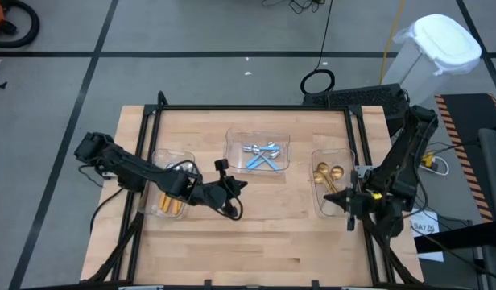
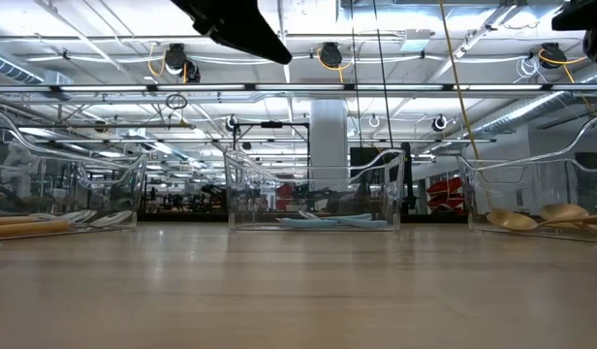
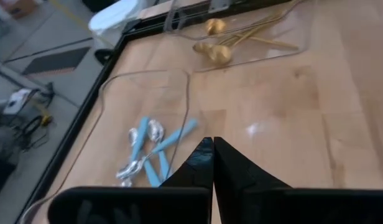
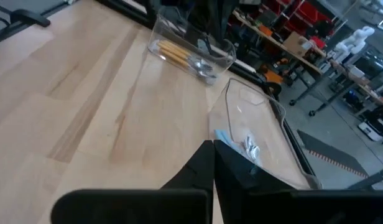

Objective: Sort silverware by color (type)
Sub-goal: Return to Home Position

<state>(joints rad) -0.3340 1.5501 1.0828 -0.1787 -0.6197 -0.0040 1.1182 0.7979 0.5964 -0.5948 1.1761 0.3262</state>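
- Left claw [image 1: 236,188]: centre-left of the high view, over bare tabletop [image 1: 264,234], just right of the left tray [image 1: 162,154]. Fingers are pressed together with nothing pinched; its wrist view shows the tips meeting.
- Right claw [image 1: 338,200]: lower right of centre, at the lower end of the right tray [image 1: 316,155], pointing toward frame left. Fingers are pressed together, also empty.
- Orange spoons [image 1: 171,203]: in the left tray, handles running roughly top-to-bottom of frame. They lie frame-left of the left claw, and that arm crosses above the tray.
- Blue spoons [image 1: 262,153]: in the middle tray [image 1: 232,137], upper centre, loosely crossed. They are up and right of the left claw, well apart from the right one.
- Gold spoons [image 1: 328,172]: in the right tray, bowls toward the top of frame, just above the right claw.
- No spoon seen loose on the tabletop, so the sorting looks done.
- Judgement: what remains is pulling both arms back. The left arm spans its tray, so it should lift clear of the tray wall before swinging toward frame left. A low drag could nudge the tray.
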